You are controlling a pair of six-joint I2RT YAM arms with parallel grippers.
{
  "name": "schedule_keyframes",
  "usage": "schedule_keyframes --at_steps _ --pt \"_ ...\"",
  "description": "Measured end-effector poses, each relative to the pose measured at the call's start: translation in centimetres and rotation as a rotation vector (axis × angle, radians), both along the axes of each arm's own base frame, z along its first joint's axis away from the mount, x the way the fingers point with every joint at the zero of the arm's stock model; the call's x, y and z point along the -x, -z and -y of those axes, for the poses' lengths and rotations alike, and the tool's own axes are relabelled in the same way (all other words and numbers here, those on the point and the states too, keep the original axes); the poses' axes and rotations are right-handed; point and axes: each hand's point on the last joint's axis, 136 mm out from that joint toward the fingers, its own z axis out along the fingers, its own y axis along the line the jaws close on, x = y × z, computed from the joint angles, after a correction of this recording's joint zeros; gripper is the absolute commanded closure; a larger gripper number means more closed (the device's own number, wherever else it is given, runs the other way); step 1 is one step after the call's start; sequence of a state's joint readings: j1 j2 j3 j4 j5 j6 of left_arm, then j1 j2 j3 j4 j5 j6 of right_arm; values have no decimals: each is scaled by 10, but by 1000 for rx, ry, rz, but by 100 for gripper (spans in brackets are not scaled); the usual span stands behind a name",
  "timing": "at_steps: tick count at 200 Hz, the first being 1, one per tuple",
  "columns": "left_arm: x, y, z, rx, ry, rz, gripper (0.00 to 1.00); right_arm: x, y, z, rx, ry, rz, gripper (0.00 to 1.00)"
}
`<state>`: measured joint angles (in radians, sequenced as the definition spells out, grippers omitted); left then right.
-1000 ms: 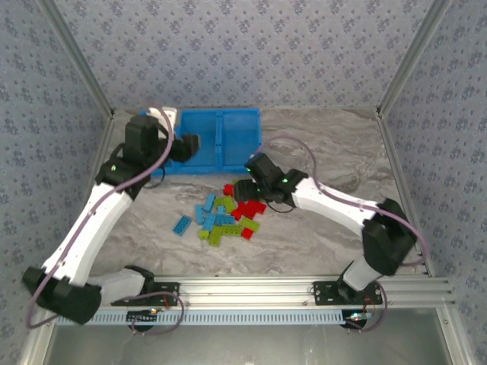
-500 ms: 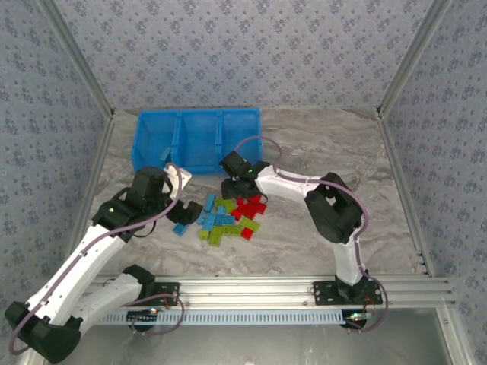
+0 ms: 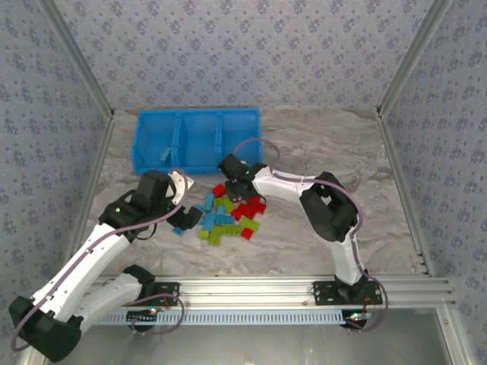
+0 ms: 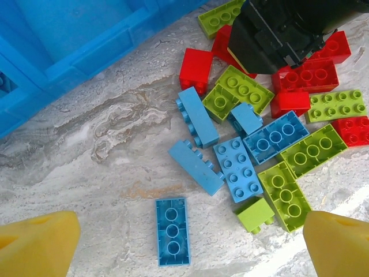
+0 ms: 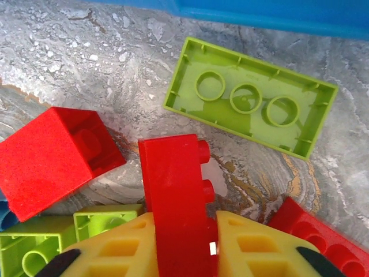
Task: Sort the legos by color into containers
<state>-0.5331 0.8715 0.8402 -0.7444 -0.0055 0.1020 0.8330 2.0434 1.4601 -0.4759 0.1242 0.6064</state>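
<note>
Since a second ago my left tool [image 4: 185, 248] has come back from the containers [image 3: 198, 141] and now hangs with its pads spread wide over a lone light blue brick [image 4: 172, 231]. The legos [image 3: 230, 217] are heaped just to its right on the desk [image 3: 327, 152]. My right tool [image 5: 184, 245] has clamped on a red brick [image 5: 172, 179]. An upturned lime brick [image 5: 248, 98] lies just beyond it, with the containers' wall past that.
</note>
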Motion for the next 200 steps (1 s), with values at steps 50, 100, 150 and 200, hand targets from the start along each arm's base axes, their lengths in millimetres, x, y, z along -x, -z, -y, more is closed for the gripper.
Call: schedule_keyframes --at_steps 50,100,150,200 --pt "-3 -1 -9 -35 -30 39 1 8 -23 13 7 -17 41 83" --pt "-8 -2 -16 -54 -56 69 1 -26 -158 20 -89 -19 403 82" --pt "-10 -2 -20 -65 -73 81 1 -124 -151 6 6 10 492 82" --pt "-8 -1 -21 -64 -72 89 1 -168 -71 8 124 1 374 64"
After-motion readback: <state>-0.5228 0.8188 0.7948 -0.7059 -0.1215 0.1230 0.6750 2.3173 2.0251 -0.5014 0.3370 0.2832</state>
